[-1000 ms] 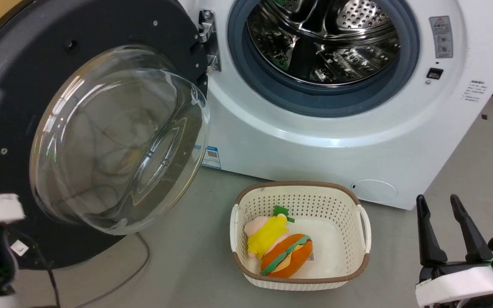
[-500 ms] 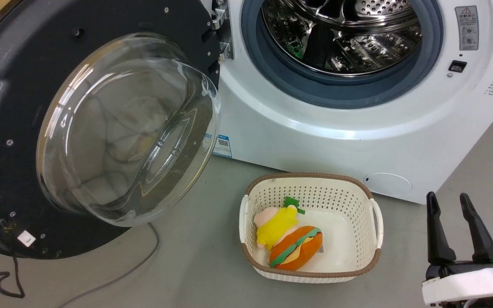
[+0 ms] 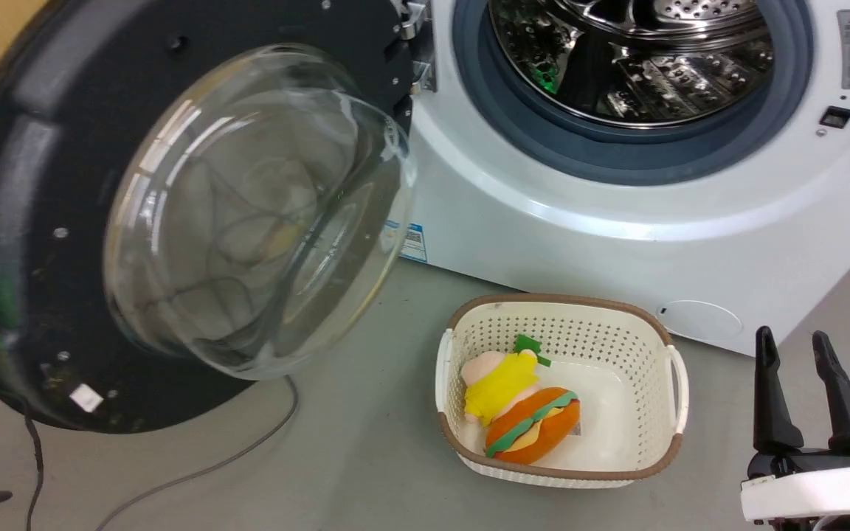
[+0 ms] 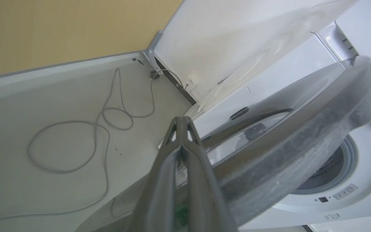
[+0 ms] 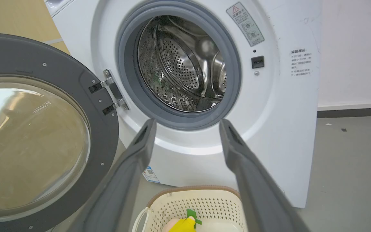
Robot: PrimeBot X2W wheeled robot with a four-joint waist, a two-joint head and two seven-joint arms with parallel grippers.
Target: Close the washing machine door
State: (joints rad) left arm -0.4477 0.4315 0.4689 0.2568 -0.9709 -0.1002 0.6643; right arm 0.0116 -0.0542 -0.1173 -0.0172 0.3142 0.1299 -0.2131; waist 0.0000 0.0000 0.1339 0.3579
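The washing machine door stands swung wide open at the left, black with a bulging glass bowl. The white washing machine shows its grey gasket and steel drum. My right gripper hovers open and empty at the lower right, beside the basket. In the right wrist view, the right gripper points at the washing machine, with the door to its left. My left gripper is shut with nothing in it, behind the door's outer rim, close to it.
A cream perforated basket holding plush toys sits on the grey floor in front of the machine. Grey cables trail on the floor under the door and behind it. A yellow wall stands behind.
The head camera has moved, shifting the whole scene right and up. The white left forearm at the lower left has left the head view. The door's swing looks much the same.
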